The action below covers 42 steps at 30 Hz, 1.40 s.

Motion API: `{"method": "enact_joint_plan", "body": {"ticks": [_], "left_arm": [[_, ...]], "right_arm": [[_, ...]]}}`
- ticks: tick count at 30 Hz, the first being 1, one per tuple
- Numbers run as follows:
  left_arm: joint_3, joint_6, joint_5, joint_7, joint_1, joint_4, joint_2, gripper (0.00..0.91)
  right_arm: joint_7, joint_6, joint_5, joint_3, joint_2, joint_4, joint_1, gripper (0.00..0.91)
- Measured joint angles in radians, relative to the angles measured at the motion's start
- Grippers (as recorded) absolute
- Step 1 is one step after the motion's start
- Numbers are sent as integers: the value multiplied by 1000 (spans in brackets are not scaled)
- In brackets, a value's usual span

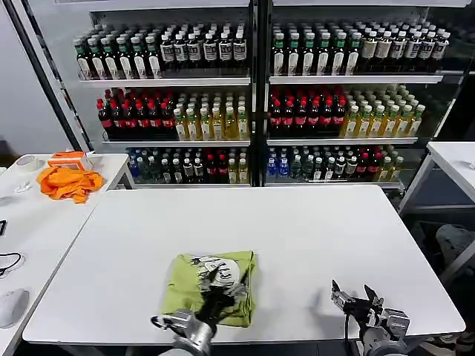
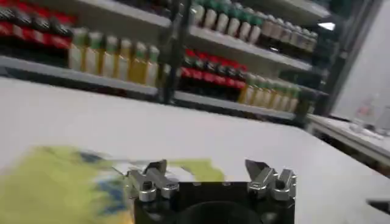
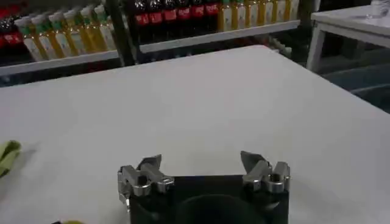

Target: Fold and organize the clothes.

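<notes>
White table point(image 1: 297, 237); bottle-stocked shelves point(image 1: 252, 80) behind; side tables.

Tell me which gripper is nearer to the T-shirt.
Left. The left gripper is over the folded T-shirt; the right gripper waits apart, near the table's front edge.

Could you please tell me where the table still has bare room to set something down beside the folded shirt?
The white table is bare behind the folded T-shirt, up to its far edge by the drinks shelves, and between the shirt and the open right hand. It is crowded at the near edge, where the open left hand sits over the shirt.
</notes>
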Motion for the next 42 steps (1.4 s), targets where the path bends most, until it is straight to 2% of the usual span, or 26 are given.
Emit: {"method": "enact_joint_plan", "body": {"ticks": [8, 13, 30, 31, 32, 33, 34, 35, 37, 42], "left_arm": [[-191, 43, -97, -32, 74, -55, 39, 907], [-253, 80, -175, -51, 99, -60, 38, 907], [-259, 124, -278, -46, 88, 21, -5, 907], [-257, 124, -283, -44, 85, 26, -7, 867], [-255, 123, -287, -41, 82, 30, -9, 685], [-254, 124, -293, -37, 77, 35, -12, 554], [-254, 124, -300, -34, 73, 37, -15, 222], [-254, 125, -307, -31, 70, 40, -16, 71], [-256, 125, -326, -23, 64, 47, -20, 20], [-267, 127, -395, -2, 52, 65, -27, 20]], "right_arm": [[-1, 1, -3, -12, 3, -11, 9, 907], [0, 1, -9, -18, 7, -13, 10, 907], [0, 0, -17, 1, 21, 23, -25, 907], [0, 0, -18, 3, 22, 24, -27, 907], [0, 0, -18, 4, 23, 28, -29, 907], [0, 0, -20, 5, 23, 32, -32, 907], [0, 0, -21, 6, 24, 34, -34, 907], [0, 0, -22, 6, 26, 37, -37, 907], [0, 0, -25, 7, 28, 43, -42, 907], [0, 0, -29, 14, 33, 57, -54, 907]]}}
